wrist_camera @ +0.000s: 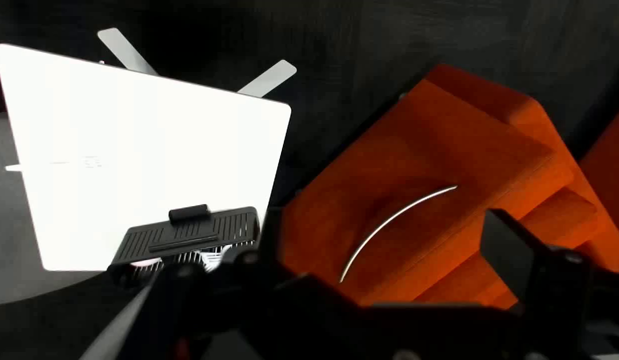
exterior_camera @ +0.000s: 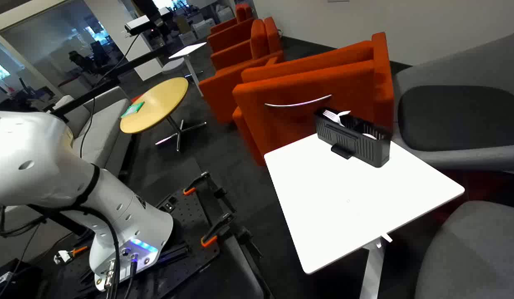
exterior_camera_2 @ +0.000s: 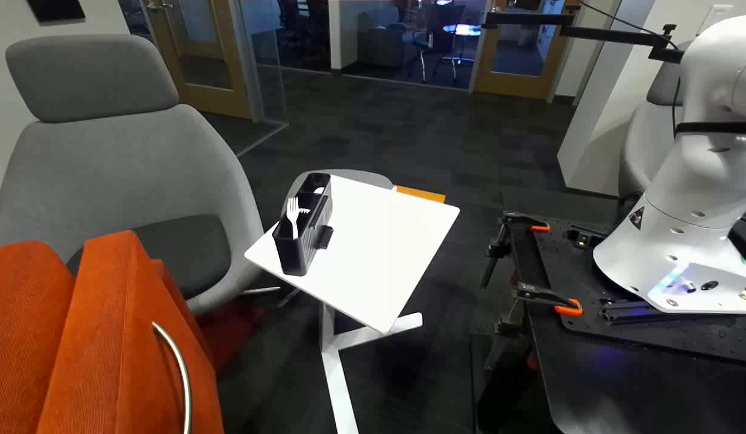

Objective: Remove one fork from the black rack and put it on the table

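"Where's a white fork [exterior_camera_2: 293, 218]?"
"Left of centre in an exterior view, tines up in the black rack [exterior_camera_2: 308, 242] on the table [exterior_camera_2: 376, 247]; its lower end's hidden."
"The claw [wrist_camera: 383, 232]?"
"Dark, blurry, fingers spread wide."

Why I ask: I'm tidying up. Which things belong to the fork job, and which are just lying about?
For the job: black rack; white fork in it; white table beneath; pincer.

Just around: orange armchair; gray chair; round yellow table; green item.
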